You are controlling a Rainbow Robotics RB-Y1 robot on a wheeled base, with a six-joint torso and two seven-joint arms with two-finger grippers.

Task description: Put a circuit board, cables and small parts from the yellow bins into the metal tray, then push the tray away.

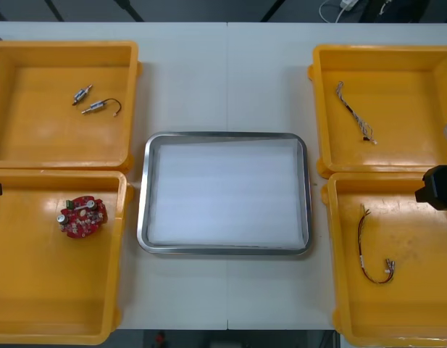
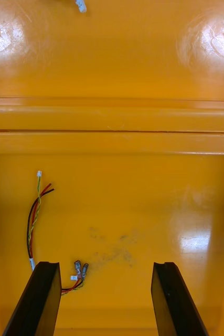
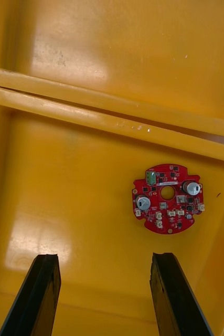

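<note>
Hovering over the near-left bin [image 1: 35,290], the left gripper [image 3: 105,257] has its black fingers spread wide, gripping nothing. The circuit board [image 3: 167,198] lies flat on the bin floor beyond them, off toward one finger and nearer the bin's far wall than its near one. Board: round, red, scalloped outline, central hole, two silvery round components, one green part, several small white connectors. The right gripper [image 2: 105,268] hangs over the near-right bin [image 1: 419,290], fingers likewise spread and gripping nothing. A red and yellow cable [image 2: 34,220], with a black strand alongside, curves over that bin's floor toward its tray-side wall. It runs beside one finger, and its connector end lies between the two fingers, close to that one. The far-right bin [image 1: 411,87] holds a thin twisted cable [image 1: 353,111] lying diagonally. The far-left bin [image 1: 49,138] holds two small metal parts [image 1: 82,95], near each other but apart, one with a short dark wire tail. The metal tray [image 1: 223,135] sits mid-table [image 1: 223,80] between the bins, with a shiny rim and a white inside.
</note>
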